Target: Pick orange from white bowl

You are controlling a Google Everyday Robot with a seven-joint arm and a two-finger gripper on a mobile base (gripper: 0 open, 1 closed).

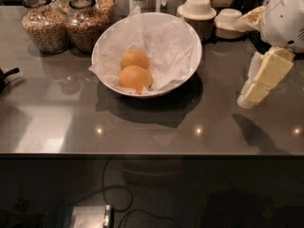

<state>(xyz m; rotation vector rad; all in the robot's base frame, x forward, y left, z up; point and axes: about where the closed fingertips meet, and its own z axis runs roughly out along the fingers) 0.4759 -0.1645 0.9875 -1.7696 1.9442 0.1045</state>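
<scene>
The white bowl (194,37) stands at the middle back of the dark counter, lined with crinkled white paper. Two oranges lie in its left half. The orange (135,78), the larger one, is at the front and touches the paler one (134,59) behind it. My gripper (250,98), cream and white, hangs over the counter at the right, pointing down and to the left. It is well to the right of the bowl and holds nothing that I can see. The white arm (287,20) rises behind it at the top right.
Two glass jars of grain (45,25) (88,23) stand at the back left, close to the bowl. Small cream lidded containers (197,8) (228,20) stand behind the bowl at the right. The counter's front edge (152,153) runs across below the bowl. A black object (5,77) is at the left edge.
</scene>
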